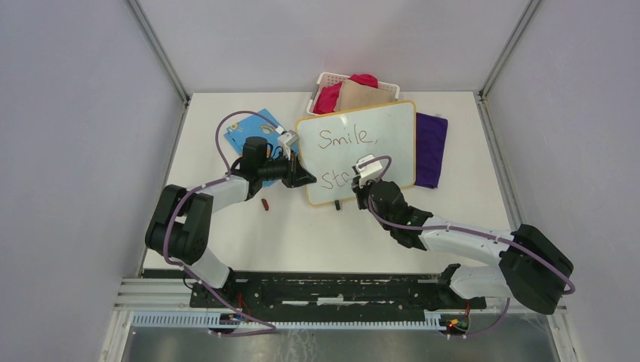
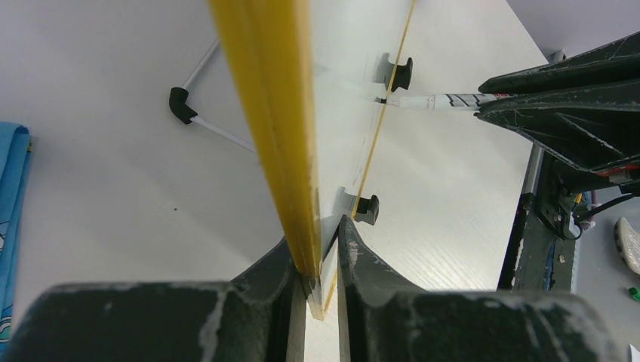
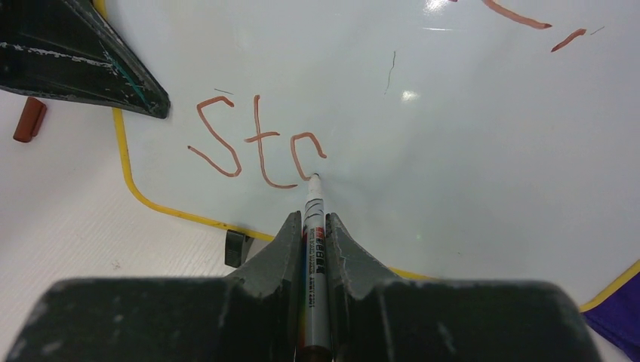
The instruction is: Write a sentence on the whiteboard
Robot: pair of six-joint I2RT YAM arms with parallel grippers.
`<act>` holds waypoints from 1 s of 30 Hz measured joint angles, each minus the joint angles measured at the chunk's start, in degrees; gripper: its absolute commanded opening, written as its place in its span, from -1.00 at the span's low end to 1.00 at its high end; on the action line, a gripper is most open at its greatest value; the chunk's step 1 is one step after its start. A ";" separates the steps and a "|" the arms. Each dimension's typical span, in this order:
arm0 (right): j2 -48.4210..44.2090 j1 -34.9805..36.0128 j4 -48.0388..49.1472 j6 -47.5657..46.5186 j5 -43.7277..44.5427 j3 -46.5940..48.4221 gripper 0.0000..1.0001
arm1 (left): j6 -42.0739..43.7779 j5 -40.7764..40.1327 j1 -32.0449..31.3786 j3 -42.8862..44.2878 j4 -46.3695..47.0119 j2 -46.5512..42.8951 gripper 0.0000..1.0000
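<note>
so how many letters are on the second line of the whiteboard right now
3. An S sits leftmost, a t beside it, and an unfinished third letter at the tip of the marker. The right wrist view shows none hidden.

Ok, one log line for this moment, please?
left fingers: shut on whiteboard edge | right fingers: shut on marker, tip on whiteboard | sentence: "Smile," done, second line at "St", third letter partial | cap: on table

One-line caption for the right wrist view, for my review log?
Right gripper holds a marker, tip on the whiteboard, the sentence's second line at "St" plus an unfinished letter.
</note>
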 measured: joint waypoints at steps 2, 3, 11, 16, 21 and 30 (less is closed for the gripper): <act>0.00 -0.11 -0.22 -0.15 0.20 0.44 -1.00 | 0.00 0.00 0.00 0.00 -0.02 0.00 -0.96; 0.00 -0.17 -0.42 -0.22 0.28 0.81 -1.00 | 0.00 0.00 0.00 0.00 -0.02 0.00 -0.96; 0.02 -0.76 -0.44 -0.83 0.87 2.69 -1.00 | 0.00 0.00 -0.09 0.15 -0.20 0.00 -0.96; 0.24 -0.81 -0.39 -1.01 0.87 2.78 -1.00 | 0.00 -0.02 -0.09 0.20 -0.33 0.00 -0.96; 0.24 -0.81 -0.35 -0.98 0.85 2.78 -1.00 | 0.00 -0.02 -0.09 0.22 -0.35 0.00 -0.96; -0.52 -0.81 0.55 -0.55 0.50 0.35 -1.00 | 0.00 -0.04 -0.09 0.24 -0.39 0.00 -0.96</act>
